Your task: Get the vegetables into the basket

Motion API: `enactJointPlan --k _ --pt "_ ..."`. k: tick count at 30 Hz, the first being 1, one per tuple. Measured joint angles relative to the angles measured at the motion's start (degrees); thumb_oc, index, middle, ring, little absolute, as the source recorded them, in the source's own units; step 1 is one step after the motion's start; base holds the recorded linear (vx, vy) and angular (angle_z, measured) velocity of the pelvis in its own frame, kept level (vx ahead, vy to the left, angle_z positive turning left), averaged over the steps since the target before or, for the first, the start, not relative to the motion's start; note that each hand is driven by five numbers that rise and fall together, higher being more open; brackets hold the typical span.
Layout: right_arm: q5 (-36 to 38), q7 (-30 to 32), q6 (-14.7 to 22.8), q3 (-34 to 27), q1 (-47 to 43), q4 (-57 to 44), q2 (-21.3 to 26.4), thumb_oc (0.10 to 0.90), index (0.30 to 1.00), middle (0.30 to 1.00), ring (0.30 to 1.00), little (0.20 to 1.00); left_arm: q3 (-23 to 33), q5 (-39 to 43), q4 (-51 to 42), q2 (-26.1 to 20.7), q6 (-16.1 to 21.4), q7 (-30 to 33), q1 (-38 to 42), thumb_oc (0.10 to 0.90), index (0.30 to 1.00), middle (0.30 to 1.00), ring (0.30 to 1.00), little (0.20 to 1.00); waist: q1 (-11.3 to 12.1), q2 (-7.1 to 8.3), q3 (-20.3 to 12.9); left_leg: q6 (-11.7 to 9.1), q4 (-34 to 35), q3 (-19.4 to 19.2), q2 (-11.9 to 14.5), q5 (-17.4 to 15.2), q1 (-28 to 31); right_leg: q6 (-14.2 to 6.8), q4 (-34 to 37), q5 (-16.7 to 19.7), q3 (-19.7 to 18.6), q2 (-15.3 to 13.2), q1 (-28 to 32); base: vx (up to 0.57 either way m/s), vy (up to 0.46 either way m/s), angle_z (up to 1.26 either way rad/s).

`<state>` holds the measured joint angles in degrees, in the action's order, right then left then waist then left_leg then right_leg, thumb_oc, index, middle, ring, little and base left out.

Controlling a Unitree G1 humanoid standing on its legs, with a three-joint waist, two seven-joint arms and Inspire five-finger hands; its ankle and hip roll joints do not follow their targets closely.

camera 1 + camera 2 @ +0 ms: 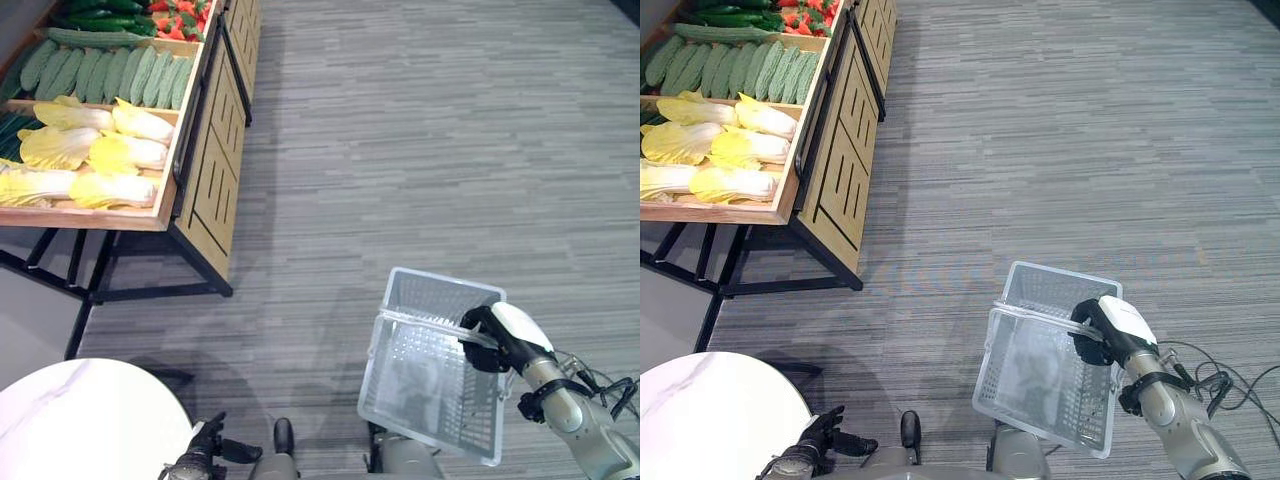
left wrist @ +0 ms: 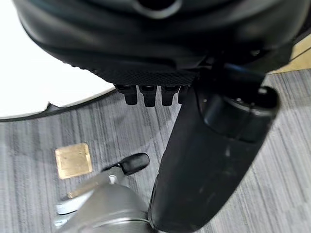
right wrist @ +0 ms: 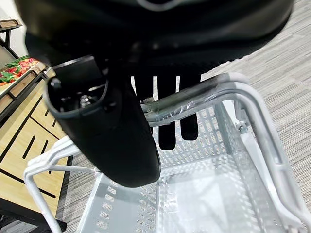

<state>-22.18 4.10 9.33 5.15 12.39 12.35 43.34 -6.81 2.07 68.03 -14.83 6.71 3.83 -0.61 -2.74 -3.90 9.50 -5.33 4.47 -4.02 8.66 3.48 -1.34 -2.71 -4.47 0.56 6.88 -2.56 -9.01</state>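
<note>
At far left a wooden produce stand [image 1: 195, 150] holds pale yellow cabbages [image 1: 95, 155], with green gourds [image 1: 105, 72] behind them. Below it is the curved edge of a white round table [image 1: 80, 420], and beside that the left hand [image 1: 200, 450] hangs low, fingers relaxed and holding nothing. To the right, the right hand [image 1: 1102, 330] has its fingers curled round the handle [image 3: 194, 99] of the empty white basket [image 1: 1040, 375], held above the grey floor [image 1: 420, 150], well apart from the vegetables.
</note>
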Motion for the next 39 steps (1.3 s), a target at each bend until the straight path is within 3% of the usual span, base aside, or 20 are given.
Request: enactJointPlan --k 5,7,8,15,16,19,20,22,23,25,27,31,36,39 --pt "-0.53 0.00 0.08 -0.06 0.29 0.50 0.74 0.400 0.300 0.300 0.300 0.300 -0.60 -0.02 -0.37 0.07 0.03 0.01 0.36 0.900 1.000 1.000 1.000 1.000 0.33 -0.89 0.11 -0.31 -3.29 2.65 0.25 1.44 -2.35 0.90 -0.57 -1.20 1.45 0.49 0.16 0.03 -0.138 0.18" --pt "-0.53 0.00 0.07 -0.09 0.16 0.53 0.86 0.400 0.300 0.300 0.300 0.300 -0.59 0.01 -0.23 0.07 0.00 0.03 1.07 0.900 1.000 1.000 1.000 1.000 0.37 -0.62 0.34 -2.55 -3.93 3.75 0.15 4.04 -3.39 1.98 0.01 -1.54 1.88 -0.02 0.23 0.03 -0.070 0.22" --pt "-0.53 0.01 0.09 -0.26 0.10 0.48 0.88 0.400 0.300 0.300 0.300 0.300 -0.58 0.01 -0.24 0.10 0.00 0.01 1.21 0.900 1.000 1.000 1.000 1.000 0.29 0.21 0.85 -3.68 -3.64 4.54 0.00 5.44 -3.42 2.62 0.54 -1.21 2.32 -0.39 0.36 0.03 -0.044 0.16" --pt "-0.50 0.27 -0.31 -0.68 0.86 0.60 1.54 0.400 0.300 0.300 0.300 0.300 -0.94 0.08 -0.82 0.03 0.10 0.20 2.34 0.900 1.000 1.000 1.000 1.000 0.21 1.14 2.22 -3.53 -10.41 6.11 -1.20 5.16 -7.05 3.84 4.17 -0.50 2.81 -1.40 3.70 0.11 0.033 0.09" --pt "-0.50 0.55 -0.55 -0.67 0.97 0.61 1.34 0.400 0.300 0.300 0.300 0.300 -0.97 0.06 -0.72 -0.24 0.15 0.62 2.81 0.900 1.000 1.000 1.000 1.000 0.46 1.90 2.68 -3.10 -9.25 5.25 -1.27 3.09 -7.41 3.87 5.52 -0.48 2.49 -1.62 4.32 0.15 0.099 0.09" --pt "-0.51 0.68 -1.05 -0.55 0.85 0.82 0.94 0.400 0.300 0.300 0.300 0.300 -1.00 0.06 -0.79 -0.48 0.12 1.14 3.64 0.900 1.000 1.000 1.000 1.000 2.29 2.38 3.64 -2.90 -4.16 4.89 -0.99 3.16 -8.20 4.11 6.56 0.62 0.90 -1.46 5.03 0.14 0.115 -0.19" --pt "-0.52 0.68 -1.16 -0.49 0.83 0.82 0.82 0.400 0.300 0.300 0.300 0.300 -1.03 0.06 -0.87 -0.42 0.11 1.12 3.64 0.900 1.000 1.000 1.000 1.000 2.64 2.38 3.65 -2.83 -3.48 4.69 -1.24 3.19 -8.28 3.54 6.94 0.83 0.27 -1.41 5.41 0.11 0.157 -0.56" --pt "-0.52 0.81 -1.12 -0.35 0.56 0.57 0.39 0.400 0.300 0.300 0.300 0.300 -1.13 0.01 -1.03 -0.18 -0.04 1.14 1.94 0.900 1.000 1.000 1.000 1.000 3.22 1.42 3.85 -0.16 -1.04 3.22 -1.40 5.92 -6.47 0.99 7.80 0.97 -1.75 -0.66 7.58 0.15 0.257 -0.62" --pt "-0.56 0.92 -1.19 -0.35 0.43 0.66 0.05 0.400 0.300 0.300 0.300 0.300 -1.12 -0.01 -1.09 -0.24 -0.06 1.12 1.64 0.900 1.000 1.000 1.000 1.000 3.15 0.99 3.83 0.02 -0.33 1.98 -1.36 4.52 -5.44 0.38 7.76 0.58 -2.45 -0.68 8.14 0.11 0.206 -0.46" --pt "-0.61 0.97 -1.08 -0.10 0.34 0.49 -1.06 0.400 0.300 0.300 0.300 0.300 -1.42 -0.07 -2.04 -1.90 0.05 1.25 2.07 0.900 1.000 1.000 1.000 1.000 2.99 4.16 5.43 1.33 0.60 0.26 -4.08 4.14 -4.24 -1.19 7.48 0.09 -4.54 -3.21 7.96 0.06 0.175 -0.24" --pt "-0.99 0.99 -1.67 0.06 -0.30 0.64 -2.63 0.400 0.300 0.300 0.300 0.300 -1.52 -0.10 -2.59 -3.27 -0.16 1.29 3.76 0.900 1.000 1.000 1.000 1.000 3.32 6.02 6.10 2.41 0.59 -0.99 -5.93 3.46 -4.19 -2.23 7.78 0.54 -6.35 -5.26 7.66 0.06 0.246 -0.15" --pt "-1.72 1.05 -1.81 1.91 -3.29 0.59 -5.12 0.400 0.300 0.300 0.300 0.300 -2.08 -0.60 -3.47 -3.90 -0.10 1.42 4.29 0.900 1.000 1.000 1.000 1.000 3.88 6.54 6.04 4.14 0.61 -3.84 -7.12 2.14 -3.31 -3.83 7.37 1.46 -9.91 -6.38 6.72 0.05 0.173 -0.33" --pt "-1.75 1.05 -1.73 4.08 -5.46 0.48 -5.57 0.400 0.300 0.300 0.300 0.300 -2.06 -0.99 -4.30 -4.23 0.15 2.39 5.43 0.900 1.000 1.000 1.000 1.000 3.93 7.23 5.82 4.64 0.64 -4.50 -7.52 1.33 -3.13 -4.22 7.43 1.68 -10.06 -6.76 6.58 0.06 0.146 -0.09" --pt "-1.79 1.01 -1.86 4.12 -4.65 0.52 -5.56 0.400 0.300 0.300 0.300 0.300 -2.09 -1.07 -3.45 -4.23 -0.09 2.29 5.16 0.900 1.000 1.000 1.000 1.000 3.53 8.58 4.99 5.13 0.78 -4.44 -7.85 0.70 -3.10 -4.23 7.08 1.69 -10.04 -6.80 6.59 0.05 0.159 0.00"
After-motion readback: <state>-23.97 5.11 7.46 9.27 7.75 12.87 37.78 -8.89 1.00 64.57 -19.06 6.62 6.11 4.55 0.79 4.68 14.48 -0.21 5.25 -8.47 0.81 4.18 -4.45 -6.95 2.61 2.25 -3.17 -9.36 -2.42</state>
